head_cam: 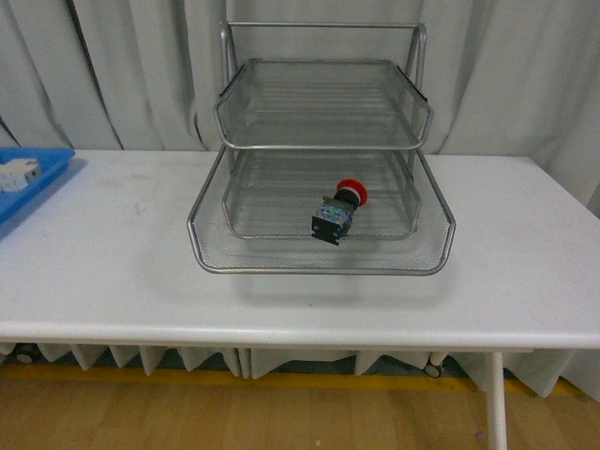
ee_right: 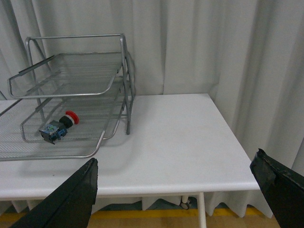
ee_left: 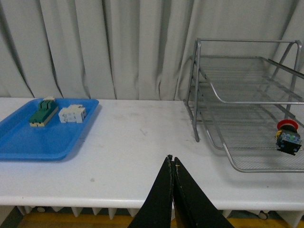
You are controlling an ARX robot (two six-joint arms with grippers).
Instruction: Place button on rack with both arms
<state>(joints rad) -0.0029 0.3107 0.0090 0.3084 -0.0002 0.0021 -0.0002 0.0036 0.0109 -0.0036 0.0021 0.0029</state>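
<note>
The button, with a red cap and a black and teal body, lies on its side in the pulled-out bottom tray of the silver wire rack. It also shows in the left wrist view and the right wrist view. The rack stands at the table's middle back. My left gripper is shut and empty, high over the table's front edge, left of the rack. My right gripper is open and empty, off the table's front right. Neither arm shows in the front view.
A shallow blue tray at the table's far left holds a green and cream switch and a white terminal block; it also shows in the front view. White curtains hang behind. The table's right edge is near my right gripper.
</note>
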